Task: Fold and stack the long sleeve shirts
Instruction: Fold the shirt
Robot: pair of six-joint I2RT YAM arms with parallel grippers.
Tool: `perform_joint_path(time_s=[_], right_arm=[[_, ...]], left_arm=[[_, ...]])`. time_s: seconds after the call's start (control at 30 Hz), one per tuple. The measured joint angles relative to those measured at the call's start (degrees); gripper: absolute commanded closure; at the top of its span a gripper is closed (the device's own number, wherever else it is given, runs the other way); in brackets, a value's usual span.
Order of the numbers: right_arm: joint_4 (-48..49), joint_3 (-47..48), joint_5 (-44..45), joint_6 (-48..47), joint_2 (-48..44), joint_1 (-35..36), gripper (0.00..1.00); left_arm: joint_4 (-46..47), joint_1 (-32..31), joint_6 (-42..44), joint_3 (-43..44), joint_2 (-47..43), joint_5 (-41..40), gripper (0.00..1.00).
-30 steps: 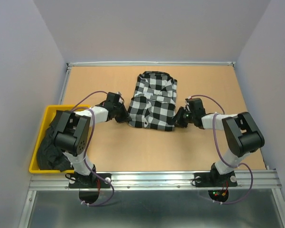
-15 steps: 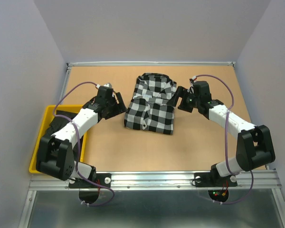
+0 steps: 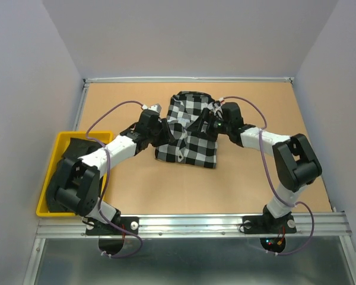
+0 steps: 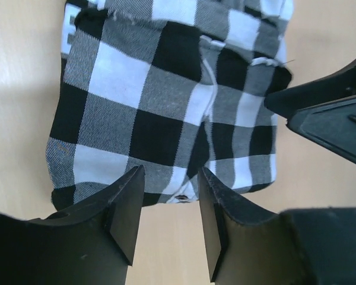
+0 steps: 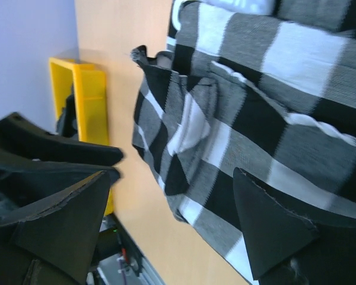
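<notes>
The main risk was a pinch that caught only the top layer: the check shirt (image 3: 188, 133) lay in loose, thick folds, and lifting one layer would have let the rest slide out and undone the fold. If the two sides closed unevenly, the bundle could also have been dragged askew.

The left claw (image 4: 169, 208) stood partly open at the shirt's left edge, with nothing between its fingers. The right claw (image 5: 172, 219) gaped wide over the right side, also holding nothing. Whether either fingertip touched the cloth could not be told.

The check shirt sat mid-table (image 3: 255, 190) as a rough rectangle, with its collar end away from the arms, its near hem fairly straight and its right edge flat. The black shirt (image 3: 70, 155) lay crumpled in the yellow bin (image 3: 43, 205) at the left, well apart.
</notes>
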Motion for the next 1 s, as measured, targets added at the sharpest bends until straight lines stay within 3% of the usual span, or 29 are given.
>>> perform_joint_path(time_s=[0.27, 1.0], right_arm=[[10.6, 0.1, -2.7, 6.2, 7.9, 3.0, 0.11], [17.7, 7.0, -4.2, 10.6, 17.0, 4.9, 0.12]], left_arm=[[3.1, 0.0, -0.4, -2.3, 7.4, 0.3, 0.52], [6.5, 0.0, -0.5, -4.2, 9.4, 0.2, 0.52]])
